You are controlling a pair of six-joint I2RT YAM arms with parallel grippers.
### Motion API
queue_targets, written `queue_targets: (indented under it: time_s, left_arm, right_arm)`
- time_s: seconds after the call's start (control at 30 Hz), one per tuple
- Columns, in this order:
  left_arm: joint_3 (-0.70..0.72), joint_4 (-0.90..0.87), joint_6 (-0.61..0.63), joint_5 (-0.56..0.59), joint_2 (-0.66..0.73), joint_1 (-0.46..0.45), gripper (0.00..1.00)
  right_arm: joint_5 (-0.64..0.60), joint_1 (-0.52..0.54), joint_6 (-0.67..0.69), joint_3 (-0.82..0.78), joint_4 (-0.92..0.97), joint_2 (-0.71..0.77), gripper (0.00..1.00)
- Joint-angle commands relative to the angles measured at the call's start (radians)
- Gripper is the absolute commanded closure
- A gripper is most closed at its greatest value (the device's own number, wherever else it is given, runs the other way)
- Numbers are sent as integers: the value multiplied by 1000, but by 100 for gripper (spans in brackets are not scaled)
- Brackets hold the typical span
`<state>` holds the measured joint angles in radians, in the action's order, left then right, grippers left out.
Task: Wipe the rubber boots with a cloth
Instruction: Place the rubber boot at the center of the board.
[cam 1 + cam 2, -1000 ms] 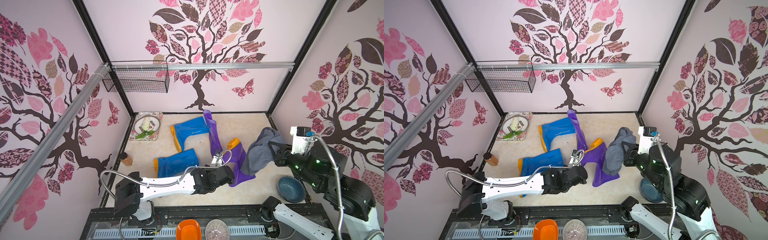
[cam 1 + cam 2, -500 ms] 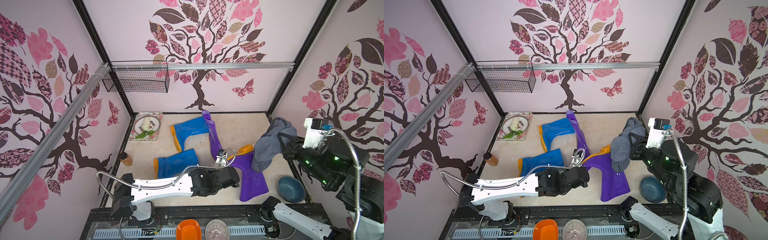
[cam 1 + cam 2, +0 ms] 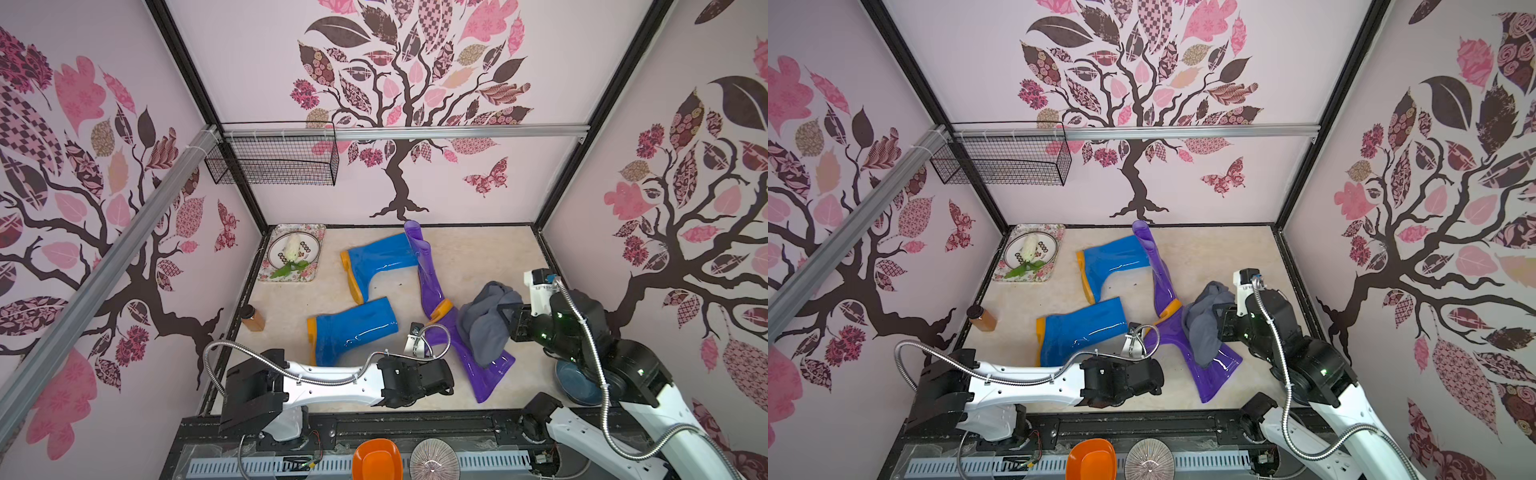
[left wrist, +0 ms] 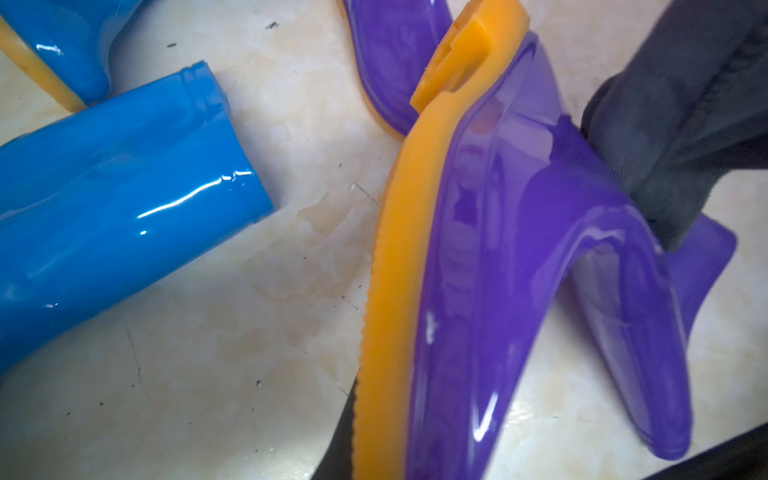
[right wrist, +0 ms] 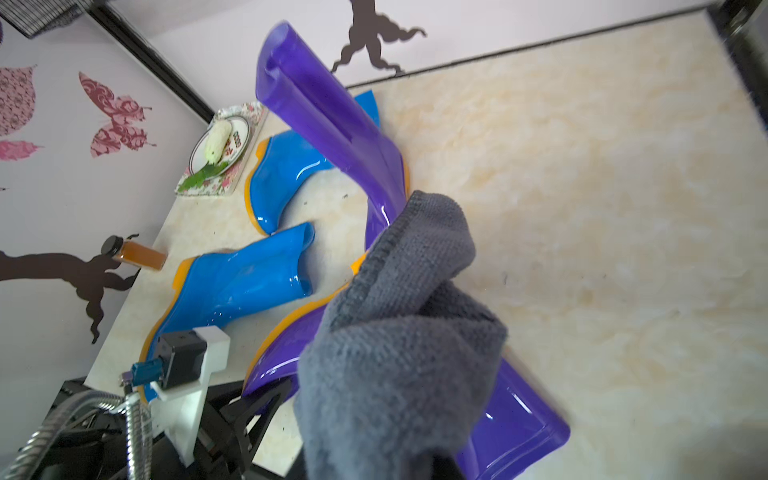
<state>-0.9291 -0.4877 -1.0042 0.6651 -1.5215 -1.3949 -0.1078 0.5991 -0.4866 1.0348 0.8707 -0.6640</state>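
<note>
The left gripper (image 5: 270,392) is clamping the toe of the near purple boot (image 3: 486,374), with its orange sole turned sideways. The right gripper (image 3: 505,318) is pinching the cloth (image 3: 484,328), which is draping over this boot's shaft. The far purple boot (image 3: 428,274) is standing just beside its heel, and two blue boots (image 3: 353,332) are lying to the left of it. The print on the plate (image 3: 311,249) is too small for reading.

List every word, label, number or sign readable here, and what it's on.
No text reads clearly.
Dark print on the white camera mount by the right wrist: too blurred to read.
Dark round marks on the plate rim: too small to tell if letters.
</note>
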Motion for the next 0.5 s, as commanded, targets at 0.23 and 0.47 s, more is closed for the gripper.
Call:
queue_targets:
  time_s: [0.23,0.47]
  left_arm:
    - [149,206,141,-38,19,-21,100]
    - [191,182,230,-43,98,-21,100]
  right_arm:
    - [88,2,-91,-209,-178,12,100]
    - [-18,2,-27,-73,-101,-31,100]
